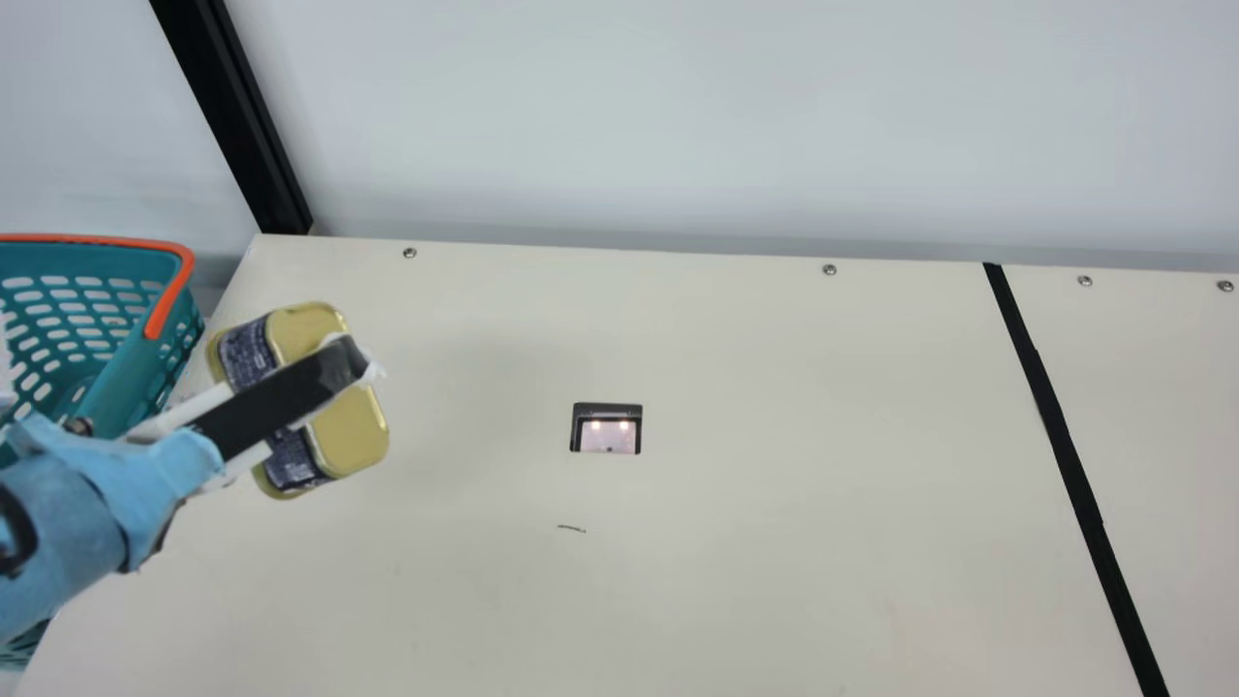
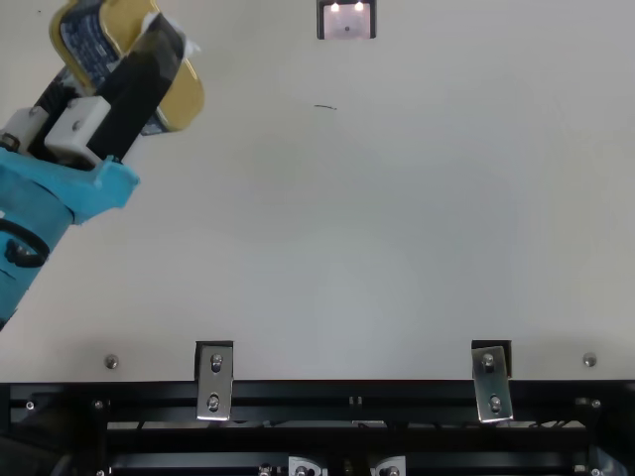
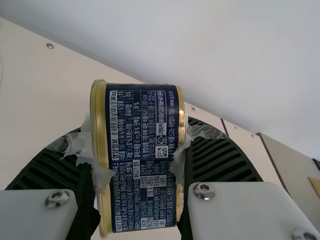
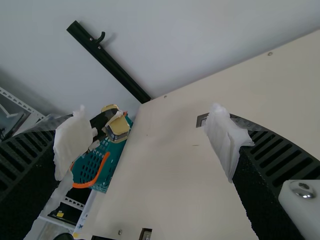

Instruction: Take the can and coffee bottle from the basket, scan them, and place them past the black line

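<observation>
Over the cream worktop [image 1: 484, 600] near the teal basket [image 1: 145, 373], the left tool [image 3: 139, 159] grips the can [image 1: 353, 431] by its gold ends, probably keeping the label scannable, while the right tool [image 4: 149, 142] gapes empty.

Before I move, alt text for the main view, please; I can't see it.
Left pincer grips a gold metal can with a dark blue label over the cream table's left side, near a teal plastic basket with an orange handle. A small black-framed scanner sits mid-table; black tape runs down the right.
</observation>
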`<control>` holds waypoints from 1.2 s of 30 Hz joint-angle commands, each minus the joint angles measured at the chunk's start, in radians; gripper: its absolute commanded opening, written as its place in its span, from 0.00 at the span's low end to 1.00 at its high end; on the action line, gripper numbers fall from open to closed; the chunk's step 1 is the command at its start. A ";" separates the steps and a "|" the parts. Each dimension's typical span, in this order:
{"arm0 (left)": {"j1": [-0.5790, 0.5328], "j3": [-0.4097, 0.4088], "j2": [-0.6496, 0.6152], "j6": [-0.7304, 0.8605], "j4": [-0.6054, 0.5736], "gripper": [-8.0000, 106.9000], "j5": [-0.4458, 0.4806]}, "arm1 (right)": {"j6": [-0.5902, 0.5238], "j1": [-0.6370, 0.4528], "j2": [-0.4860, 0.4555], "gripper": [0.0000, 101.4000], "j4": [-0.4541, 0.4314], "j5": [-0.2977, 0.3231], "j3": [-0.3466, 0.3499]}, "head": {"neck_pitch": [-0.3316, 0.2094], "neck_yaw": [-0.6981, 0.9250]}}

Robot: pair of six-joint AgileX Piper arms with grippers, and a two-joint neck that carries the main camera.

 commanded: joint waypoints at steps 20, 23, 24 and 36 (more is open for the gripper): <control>-0.275 0.041 0.031 -0.122 0.177 0.16 -0.375 | 0.000 0.000 0.000 1.00 0.000 0.000 0.000 | -0.003 -0.009; -0.374 0.082 0.049 -0.183 0.250 0.16 -0.528 | 0.000 0.000 0.000 1.00 0.000 0.000 0.000 | -0.003 -0.009; -0.405 0.098 0.061 -0.206 0.278 0.16 -0.580 | 0.000 0.000 0.000 1.00 0.000 0.000 0.000 | -0.003 -0.009; -0.518 0.188 0.207 -0.354 0.418 0.16 -0.746 | 0.000 0.000 0.000 1.00 0.000 0.000 0.000 | -0.003 -0.009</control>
